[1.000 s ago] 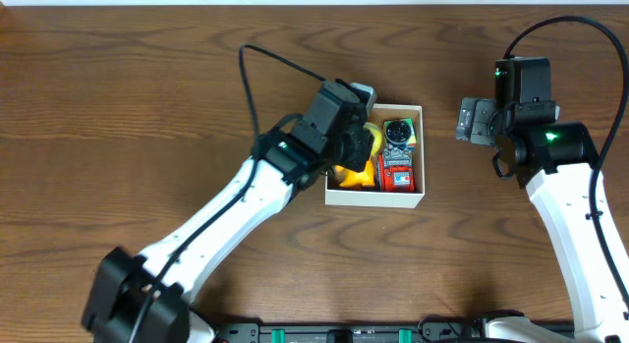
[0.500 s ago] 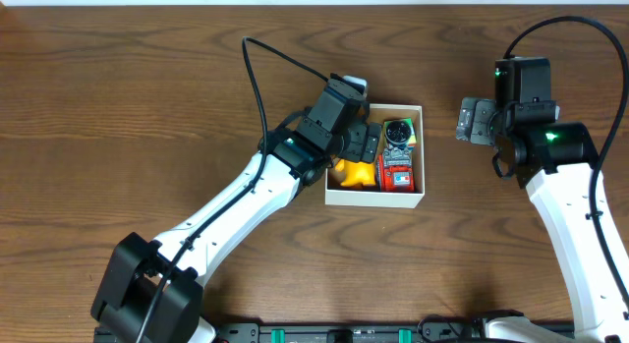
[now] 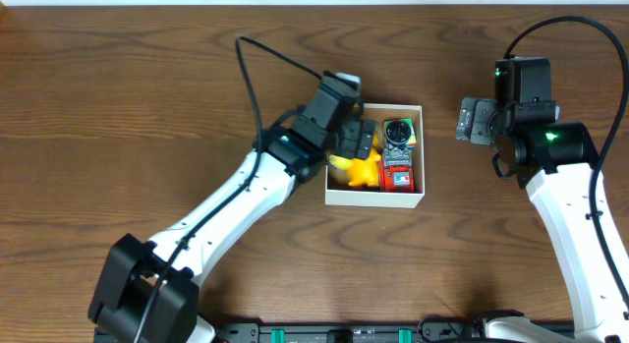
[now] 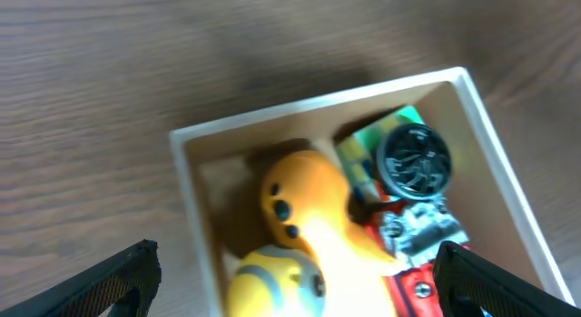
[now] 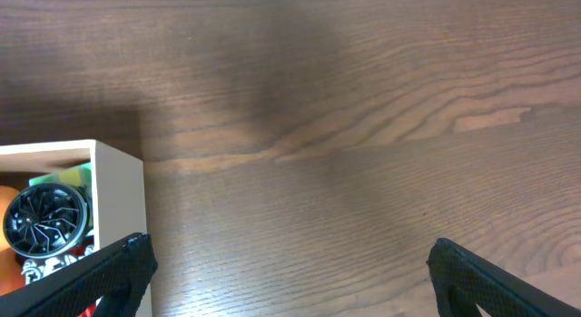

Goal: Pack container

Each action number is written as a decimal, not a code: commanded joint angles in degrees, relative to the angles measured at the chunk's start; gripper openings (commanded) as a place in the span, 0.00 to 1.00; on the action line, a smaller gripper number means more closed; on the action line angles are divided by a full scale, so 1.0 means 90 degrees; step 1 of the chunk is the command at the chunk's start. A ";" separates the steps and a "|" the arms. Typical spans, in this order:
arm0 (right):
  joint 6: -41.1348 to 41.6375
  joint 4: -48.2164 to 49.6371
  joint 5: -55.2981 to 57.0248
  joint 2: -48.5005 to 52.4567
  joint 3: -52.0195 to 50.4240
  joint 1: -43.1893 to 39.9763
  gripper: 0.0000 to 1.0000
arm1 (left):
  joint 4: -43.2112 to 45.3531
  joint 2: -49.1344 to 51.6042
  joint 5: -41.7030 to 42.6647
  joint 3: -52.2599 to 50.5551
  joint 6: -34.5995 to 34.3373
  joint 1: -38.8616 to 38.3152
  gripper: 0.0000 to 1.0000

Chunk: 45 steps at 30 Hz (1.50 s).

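Box (image 3: 393, 199) on table (image 3: 147, 87), yellow duck (image 4: 304, 203) and red toy (image 3: 398, 173) inside. Left gripper (image 3: 360, 140) spread wide, over box's left side. Right gripper (image 3: 473, 120) spread wide, just right of box.

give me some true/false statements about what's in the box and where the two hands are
1. The left hand grips the yellow toy. False: it is open above the container, with the toy lying loose inside.
2. A red toy lies in the container. True.
3. The right hand hangs over the container. False: it is open beside it, over the wooden table.
4. A black spoked disc sits in the container near the yellow toy. True.
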 commanded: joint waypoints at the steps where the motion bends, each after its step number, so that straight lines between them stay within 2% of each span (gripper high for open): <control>1: 0.0068 -0.0005 0.0092 -0.0083 0.0063 -0.0046 0.99 | -0.0134 -0.0413 -0.0126 0.0049 0.0017 0.0442 0.96; 5: 0.0068 -0.0002 0.0092 -0.0083 0.0063 -0.0046 0.99 | -0.0488 -0.0748 -0.0175 0.0049 0.0005 0.1168 0.96; 11: 0.0068 -0.0005 0.0092 -0.0083 0.0063 -0.0046 0.99 | -0.1270 -0.1185 -0.0831 0.0049 -0.0007 0.2421 0.98; 19: 0.0068 -0.0002 0.0092 -0.0083 0.0063 -0.0046 0.99 | -0.1790 -0.1309 -0.0862 0.0046 -0.0007 0.3585 0.98; 45: 0.0068 -0.0005 0.0092 -0.0083 0.0063 -0.0046 0.99 | -0.1911 -0.1309 -0.0860 0.0046 -0.0007 0.3786 0.98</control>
